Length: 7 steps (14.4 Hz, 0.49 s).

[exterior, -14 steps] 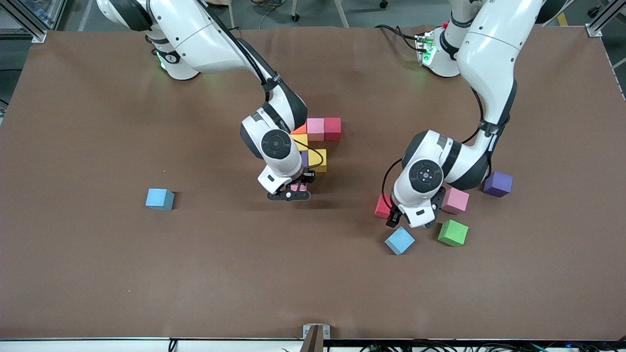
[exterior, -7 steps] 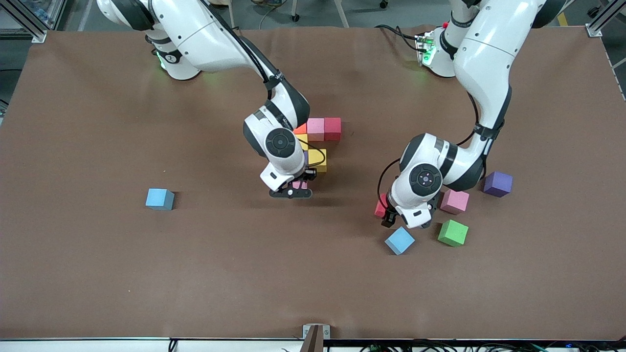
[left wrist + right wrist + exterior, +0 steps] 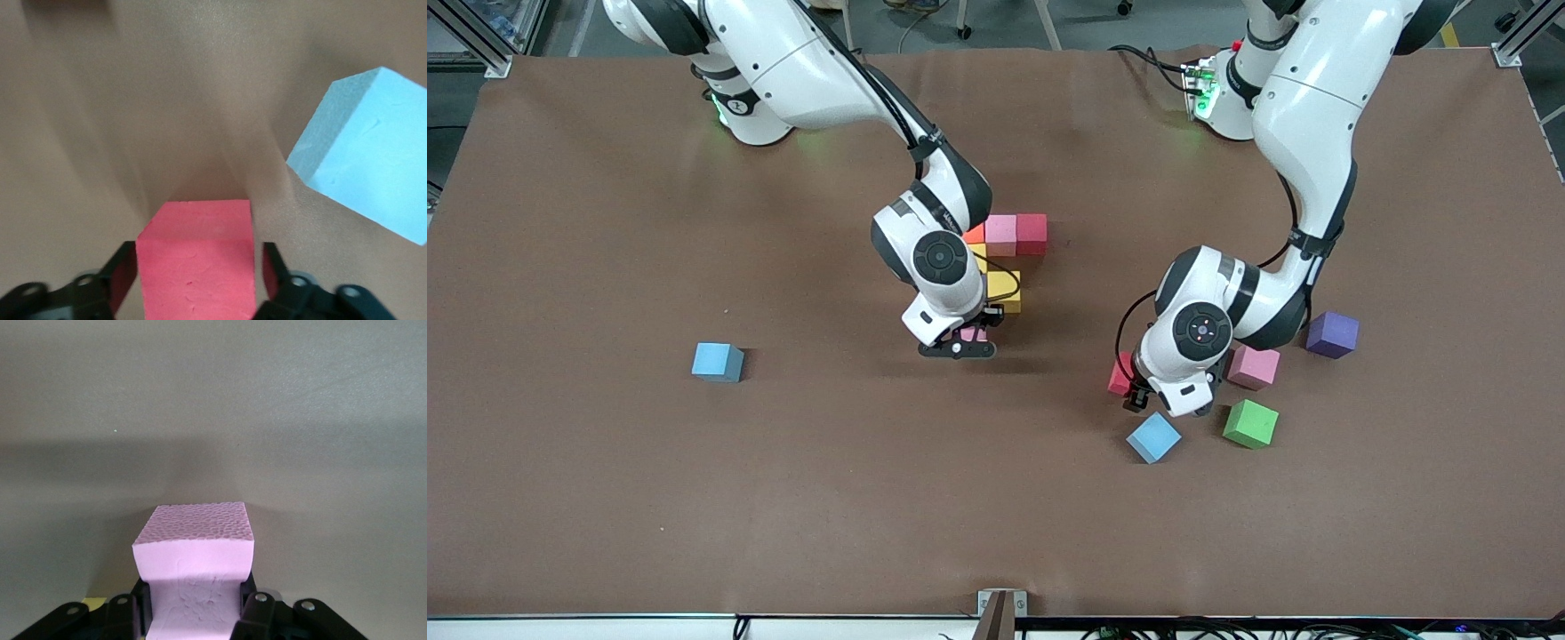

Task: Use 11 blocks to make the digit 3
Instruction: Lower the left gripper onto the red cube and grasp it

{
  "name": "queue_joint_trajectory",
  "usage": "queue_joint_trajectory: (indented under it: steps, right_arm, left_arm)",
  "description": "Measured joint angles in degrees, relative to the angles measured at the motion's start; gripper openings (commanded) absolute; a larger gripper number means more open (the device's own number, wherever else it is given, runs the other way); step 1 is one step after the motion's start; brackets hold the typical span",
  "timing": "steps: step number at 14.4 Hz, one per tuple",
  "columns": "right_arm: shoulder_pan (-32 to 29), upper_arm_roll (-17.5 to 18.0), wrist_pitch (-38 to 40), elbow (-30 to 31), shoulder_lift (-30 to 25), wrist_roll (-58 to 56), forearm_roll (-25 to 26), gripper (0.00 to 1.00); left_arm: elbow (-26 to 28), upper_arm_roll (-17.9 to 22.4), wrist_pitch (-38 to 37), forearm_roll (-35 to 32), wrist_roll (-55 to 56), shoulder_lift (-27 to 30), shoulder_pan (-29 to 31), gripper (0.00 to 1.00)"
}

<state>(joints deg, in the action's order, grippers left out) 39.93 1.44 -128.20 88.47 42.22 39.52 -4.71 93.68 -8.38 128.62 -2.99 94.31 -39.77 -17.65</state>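
Pink block (image 3: 193,577) in right gripper (image 3: 958,348)

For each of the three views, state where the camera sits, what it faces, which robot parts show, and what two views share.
Front view: high across the table, facing both arms, the right gripper and the left gripper.
Left wrist view: on the left wrist, looking down at the red block between its fingers.
Right wrist view: on the right wrist, looking at the pink block gripped by its fingers.
Shared: the light blue block appears in the front and left wrist views.
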Motion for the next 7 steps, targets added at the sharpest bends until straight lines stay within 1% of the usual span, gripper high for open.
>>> queue_joint_trajectory:
  steps: [2,7]
  right_arm:
    - [0.0,0.0,0.0,0.0,0.0,0.2,0.0,0.01]
    - [0.1,0.0,0.1,0.0,0.0,0.4,0.0,0.0]
  left_arm:
    - [-0.3,0.0,0.0,0.0,0.1,-0.1,0.0,0.27]
    - [-1.4,-0.1,0.1,0.2,4.4,0.3,0.0,0.22]
